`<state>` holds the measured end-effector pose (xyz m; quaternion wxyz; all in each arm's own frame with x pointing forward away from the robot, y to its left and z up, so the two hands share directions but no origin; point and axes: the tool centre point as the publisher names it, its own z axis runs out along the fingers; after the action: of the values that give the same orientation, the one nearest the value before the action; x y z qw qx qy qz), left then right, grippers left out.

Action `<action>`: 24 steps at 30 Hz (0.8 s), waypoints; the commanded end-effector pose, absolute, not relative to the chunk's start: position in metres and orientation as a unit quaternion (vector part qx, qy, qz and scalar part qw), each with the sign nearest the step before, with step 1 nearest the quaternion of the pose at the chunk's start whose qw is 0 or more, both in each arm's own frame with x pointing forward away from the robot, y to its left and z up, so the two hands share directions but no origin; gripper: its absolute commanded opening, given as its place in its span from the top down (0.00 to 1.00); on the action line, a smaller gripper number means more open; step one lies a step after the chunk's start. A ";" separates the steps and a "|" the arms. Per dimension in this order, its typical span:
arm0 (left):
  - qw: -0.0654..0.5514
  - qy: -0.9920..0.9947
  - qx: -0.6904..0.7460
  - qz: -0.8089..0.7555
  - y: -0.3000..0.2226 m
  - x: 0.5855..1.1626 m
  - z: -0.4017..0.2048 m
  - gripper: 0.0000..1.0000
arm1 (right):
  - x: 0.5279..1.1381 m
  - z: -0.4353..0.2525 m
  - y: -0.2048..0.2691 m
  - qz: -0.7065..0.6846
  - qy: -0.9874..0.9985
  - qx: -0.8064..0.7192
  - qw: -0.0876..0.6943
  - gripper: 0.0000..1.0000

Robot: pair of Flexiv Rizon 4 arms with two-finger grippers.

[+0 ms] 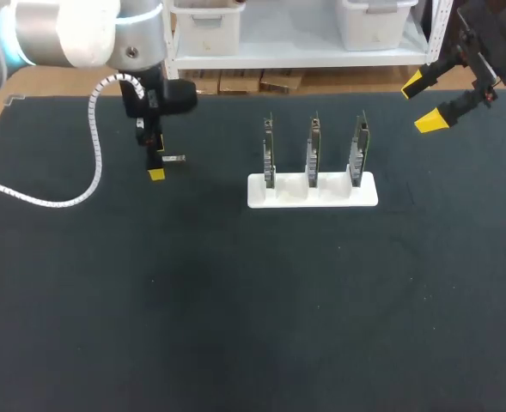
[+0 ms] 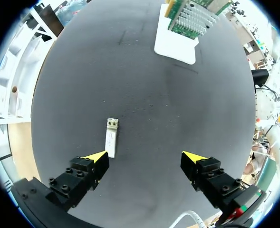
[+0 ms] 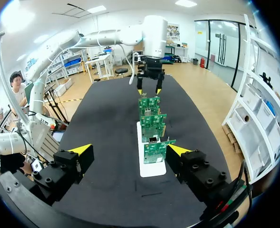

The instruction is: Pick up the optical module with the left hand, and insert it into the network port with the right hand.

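**Module on the worktop, both claws empty**

Our left claw [image 1: 155,163] hangs low over the far left part of the dark worktop [image 1: 235,300], with its fingers pointing down. In its own wrist view it stands wide open and grips nothing. The module [image 2: 111,137], a small silver bar, lies flat on the worktop just ahead of one finger [image 2: 85,173]. Its near end is close beside that finger's yellow tip, and we cannot tell whether the two touch. It lies toward that finger's side, not midway between the two fingers. In the head view it shows as a pale sliver just beside the claw, on the side toward the stand.

The white stand [image 1: 313,193] sits in the far half of the worktop, a little right of the middle and well apart from the module. Three green boards [image 1: 313,153] stand upright in it, side by side. We cannot make out their ports.

Our right claw [image 1: 421,103] is held high over the far right corner, well apart from the stand. Its yellow tips are spread wide and hold nothing. In its wrist view the stand and boards line up ahead between its fingers, with the left claw beyond them.

A white coiled cable [image 1: 94,163] loops from our left arm down to the worktop's left edge.
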<state>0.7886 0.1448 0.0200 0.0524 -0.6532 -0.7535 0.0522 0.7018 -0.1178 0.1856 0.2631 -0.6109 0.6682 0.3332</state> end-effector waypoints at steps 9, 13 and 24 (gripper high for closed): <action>0.035 -0.750 -0.658 0.058 0.143 0.807 0.017 0.00 | 0.700 0.186 -0.118 0.332 0.669 -0.610 0.264 0.00; 0.036 -0.745 -0.664 0.056 0.141 0.816 0.015 0.00 | 0.700 0.186 -0.118 0.332 0.669 -0.610 0.264 0.00; 0.056 -0.736 -0.672 0.061 0.138 0.825 0.001 0.00 | 0.700 0.186 -0.118 0.332 0.669 -0.610 0.264 0.00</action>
<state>0.8125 0.1409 0.0036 0.0389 -0.6718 -0.7381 0.0489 0.7017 -0.1177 0.1856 0.2631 -0.6110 0.6682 0.3332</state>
